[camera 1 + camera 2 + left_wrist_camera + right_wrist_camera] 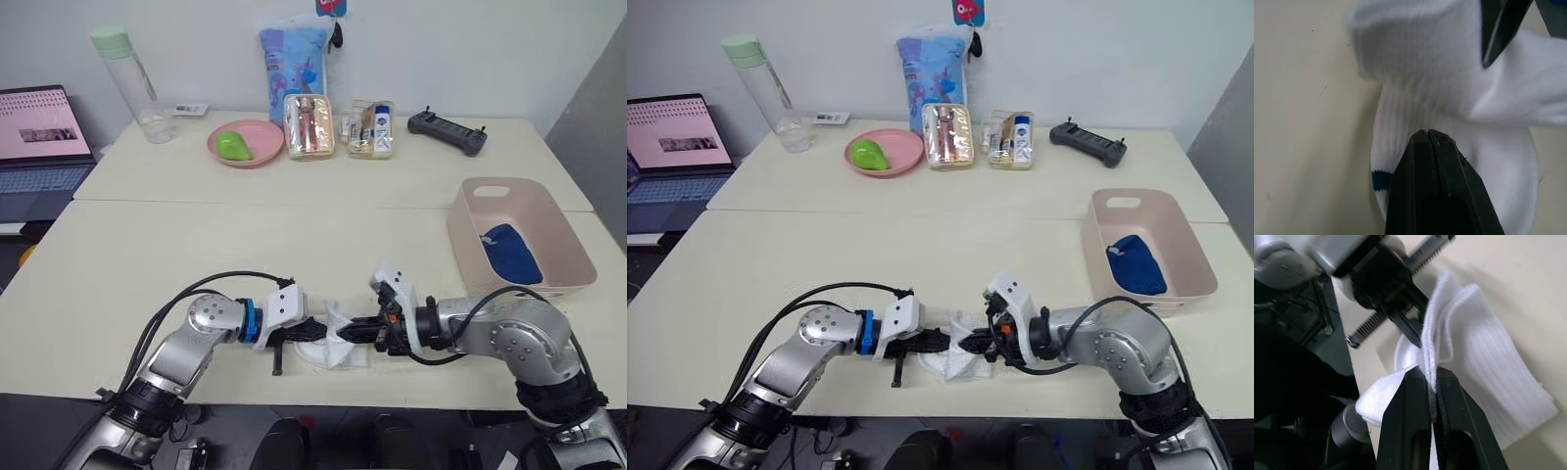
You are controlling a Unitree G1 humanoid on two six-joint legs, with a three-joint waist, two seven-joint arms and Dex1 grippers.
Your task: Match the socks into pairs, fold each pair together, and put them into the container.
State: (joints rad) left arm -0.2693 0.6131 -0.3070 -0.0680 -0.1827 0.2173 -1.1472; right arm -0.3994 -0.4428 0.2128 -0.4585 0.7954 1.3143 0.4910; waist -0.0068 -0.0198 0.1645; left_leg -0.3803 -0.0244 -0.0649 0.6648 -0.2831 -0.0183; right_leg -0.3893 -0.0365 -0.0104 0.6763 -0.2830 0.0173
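White socks (331, 343) lie at the counter's (147, 264) near edge, between both arms. Right claw (1433, 382) is clenched on a raised fold of white sock, two layers pinched between its fingers, likely lifting one half over the other. Left claw (1429, 139) has its fingers closed together, tips pressed down on the lower sock beside its blue cuff stripe; probably pinning it, though a pinch of cloth can't be ruled out. Pink container (563, 245) sits at the right edge, one folded blue sock pair (509, 250) already inside.
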